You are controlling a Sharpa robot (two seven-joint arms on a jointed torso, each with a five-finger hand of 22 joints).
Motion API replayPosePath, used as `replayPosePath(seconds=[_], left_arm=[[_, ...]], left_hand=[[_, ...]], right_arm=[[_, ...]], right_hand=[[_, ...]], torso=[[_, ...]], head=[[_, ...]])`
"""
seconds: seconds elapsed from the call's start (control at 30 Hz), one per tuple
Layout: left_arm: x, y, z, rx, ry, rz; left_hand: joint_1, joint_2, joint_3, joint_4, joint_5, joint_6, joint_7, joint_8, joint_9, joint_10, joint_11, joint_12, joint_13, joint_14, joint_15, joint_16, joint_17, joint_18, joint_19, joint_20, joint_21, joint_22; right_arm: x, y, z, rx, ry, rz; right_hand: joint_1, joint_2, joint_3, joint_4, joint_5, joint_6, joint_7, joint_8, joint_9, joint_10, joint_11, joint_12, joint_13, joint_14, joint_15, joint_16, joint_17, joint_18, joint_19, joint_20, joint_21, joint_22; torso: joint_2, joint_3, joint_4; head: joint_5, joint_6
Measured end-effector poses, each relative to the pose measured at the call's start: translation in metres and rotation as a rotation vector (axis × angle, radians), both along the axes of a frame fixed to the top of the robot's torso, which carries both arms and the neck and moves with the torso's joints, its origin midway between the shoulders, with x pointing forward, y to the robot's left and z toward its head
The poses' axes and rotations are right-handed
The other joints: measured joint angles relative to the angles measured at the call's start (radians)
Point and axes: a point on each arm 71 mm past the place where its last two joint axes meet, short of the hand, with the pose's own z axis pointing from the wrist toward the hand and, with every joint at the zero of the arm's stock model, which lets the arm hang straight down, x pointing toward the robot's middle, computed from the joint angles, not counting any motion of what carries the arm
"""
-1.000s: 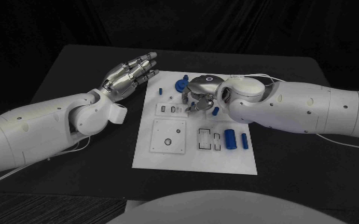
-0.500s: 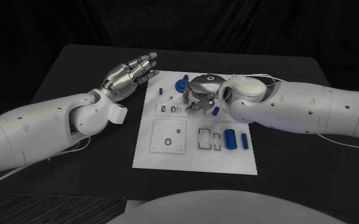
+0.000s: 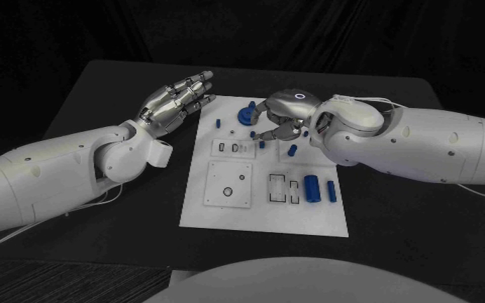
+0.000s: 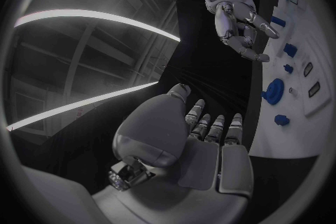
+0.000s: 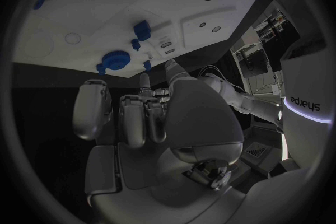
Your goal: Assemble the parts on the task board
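Right robot hand [image 3: 280, 117] lifted off task board [image 3: 265, 212], fingers curled, empty.

Blue parts [image 3: 311, 188], white task board [image 3: 265, 215]

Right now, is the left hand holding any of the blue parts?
No. In the head view the left hand hovers over the black table beside the task board, fingers spread, holding nothing.
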Motion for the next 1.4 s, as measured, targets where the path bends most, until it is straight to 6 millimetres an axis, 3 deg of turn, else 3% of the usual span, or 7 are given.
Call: replayPosePath(seconds=[0.13, 0.33, 0.8, 1.4], left_arm=[[0.0, 0.001, 0.0, 0.0, 0.0, 0.001], [0.0, 0.001, 0.0, 0.0, 0.0, 0.002], [-0.001, 0.001, 0.0, 0.0, 0.001, 0.0], [-0.001, -0.002, -0.001, -0.003, 0.002, -0.005]], left_hand=[[0.0, 0.0, 0.0, 0.0, 0.0, 0.0, 0.0, 0.0, 0.0, 0.0, 0.0, 0.0, 0.0, 0.0, 0.0, 0.0, 0.0, 0.0, 0.0, 0.0, 0.0, 0.0], [0.0, 0.0, 0.0, 0.0, 0.0, 0.0, 0.0, 0.0, 0.0, 0.0, 0.0, 0.0, 0.0, 0.0, 0.0, 0.0, 0.0, 0.0, 0.0, 0.0, 0.0, 0.0], [0.0, 0.0, 0.003, -0.003, 0.0, 0.0, 0.0, 0.0, 0.0, 0.0, 0.0, 0.0, 0.0, 0.0, 0.0, 0.0, 0.0, 0.0, 0.0, 0.0, 0.0, 0.0], [0.0, 0.0, 0.003, -0.003, 0.0, 0.0, 0.0, 0.0, 0.0, 0.0, 0.0, 0.0, 0.0, 0.0, 0.0, 0.0, 0.0, 0.0, 0.0, 0.0, 0.0, 0.0]], right_arm=[[-0.002, -0.008, 0.006, 0.005, -0.011, -0.011], [-0.001, -0.015, 0.004, -0.019, 0.008, -0.037], [0.002, -0.013, -0.012, -0.125, 0.082, -0.072], [0.009, 0.002, -0.028, -0.197, 0.122, -0.072]], right_hand=[[0.012, 0.0, 0.008, -0.003, 0.082, -0.005, 0.005, -0.004, -0.009, -0.003, 0.005, 0.0, 0.0, 0.003, 0.003, 0.0, 0.0, 0.0, 0.0, 0.0, 0.0, 0.0], [0.014, 0.0, 0.011, -0.006, 0.134, -0.018, 0.018, -0.01, -0.015, -0.001, 0.014, 0.0, 0.0, 0.002, 0.009, 0.0, 0.0, 0.0, 0.0, 0.0, -0.004, 0.0], [0.008, -0.006, 0.008, -0.003, 0.135, -0.036, 0.029, -0.01, -0.016, -0.001, 0.021, 0.0, 0.0, 0.002, 0.016, 0.017, 0.0, 0.0, 0.007, 0.007, 0.009, 0.0], [0.013, -0.015, 0.011, -0.018, 0.128, -0.036, 0.029, -0.002, -0.011, -0.001, 0.021, 0.0, 0.001, 0.002, 0.016, 0.017, 0.0, 0.0, 0.007, 0.007, 0.009, 0.0]], torso=[[0.0, 0.0, 0.0], [0.0, 0.0001, -0.0001], [0.0, -0.0001, 0.0006], [0.0, -0.0006, 0.002]], head=[[0.0, 0.0], [0.001, 0.0], [-0.001, 0.0], [-0.006, 0.0]])
